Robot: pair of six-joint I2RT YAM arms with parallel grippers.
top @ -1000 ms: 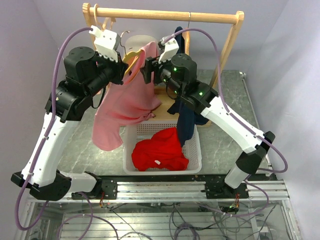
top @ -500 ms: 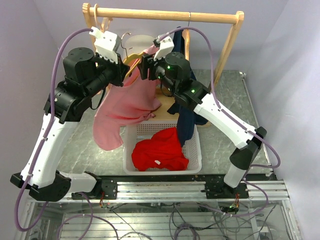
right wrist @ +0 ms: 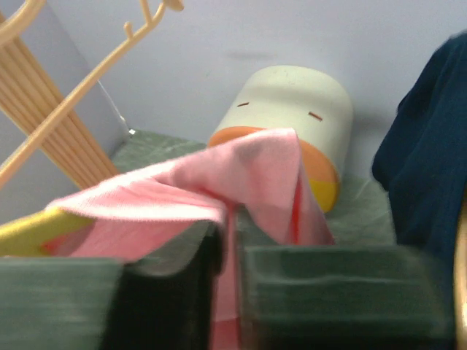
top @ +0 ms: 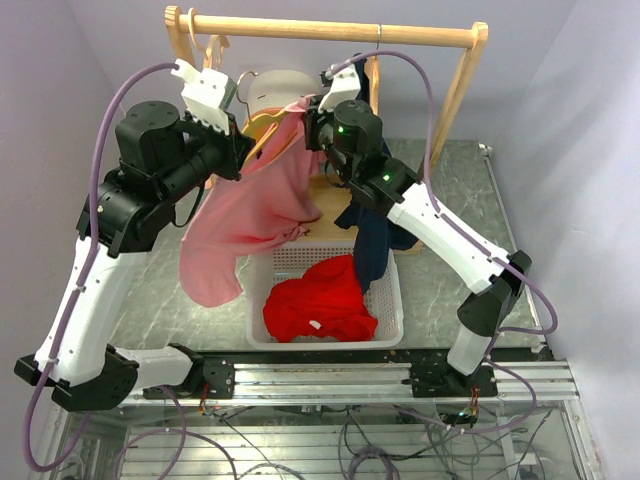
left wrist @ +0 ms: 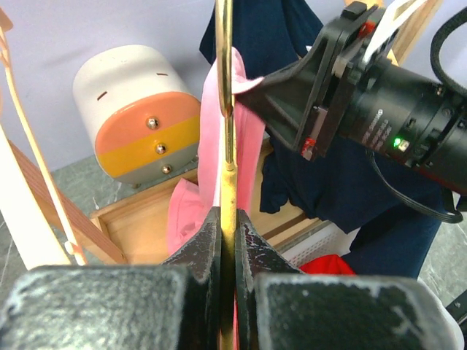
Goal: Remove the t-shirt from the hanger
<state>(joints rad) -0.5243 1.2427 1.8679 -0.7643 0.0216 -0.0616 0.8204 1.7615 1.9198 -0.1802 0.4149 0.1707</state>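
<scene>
Clamping hanger (left wrist: 228,87), left claw (left wrist: 228,227), right claw (right wrist: 229,237) pinching t-shirt (right wrist: 252,169)

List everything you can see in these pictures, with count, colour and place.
t-shirt: one, pink, draped on the yellow hanger, left of the basket
yellow hanger: one, below the rack's rail
bare hanger: at least one, beige, rack's left end
hanging garment: one, navy, on the rack
crumpled garment: one, red, in the basket
basket: one, white, on the table
drum: one, white with orange and yellow bands, at the back
box: one, light wood, under the rack
rack: one, light wood, at the back
table: one, grey-green
left gripper: black, shut on the yellow hanger
right gripper: black, shut on the t-shirt
</scene>
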